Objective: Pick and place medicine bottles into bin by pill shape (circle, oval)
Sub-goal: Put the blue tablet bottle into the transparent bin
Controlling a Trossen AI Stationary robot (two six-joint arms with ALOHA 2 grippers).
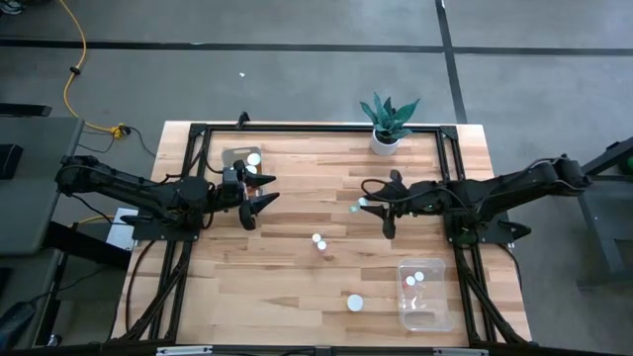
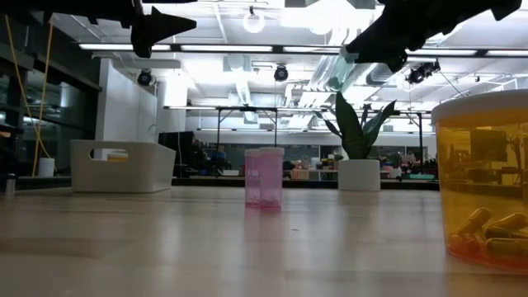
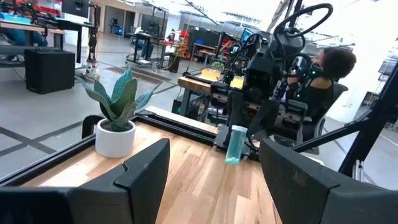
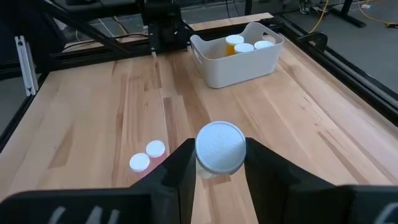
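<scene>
Right pincer (image 1: pixel 368 204) pinches a greenish medicine bottle (image 4: pixel 219 149) just under its white cap and holds it in the air above the middle of the tabletop (image 1: pixel 297 287), clear of the wood. Gripping below the cap keeps the bottle upright, which judging by the task suits carrying it to a bin.

From that bottle, two pink bottles (image 1: pixel 318 242) stand touching each other at about seven o'clock, near the table's centre. Farther at six o'clock an orange bottle (image 1: pixel 355 303) stands alone near the front edge. At five o'clock a clear bin (image 1: pixel 427 293) holds two capped bottles. At nine o'clock, across the table, a white bin (image 4: pixel 236 53) holds three more, one of them orange-bodied.

Left pincer (image 1: pixel 259 203) hangs in the air just beside that white bin, fingers spread and empty, apparently waiting.

A white plant pot (image 1: pixel 385 141) with green leaves sits at twelve o'clock by the rear frame rail. Beyond the table, a person sits at another rig.
</scene>
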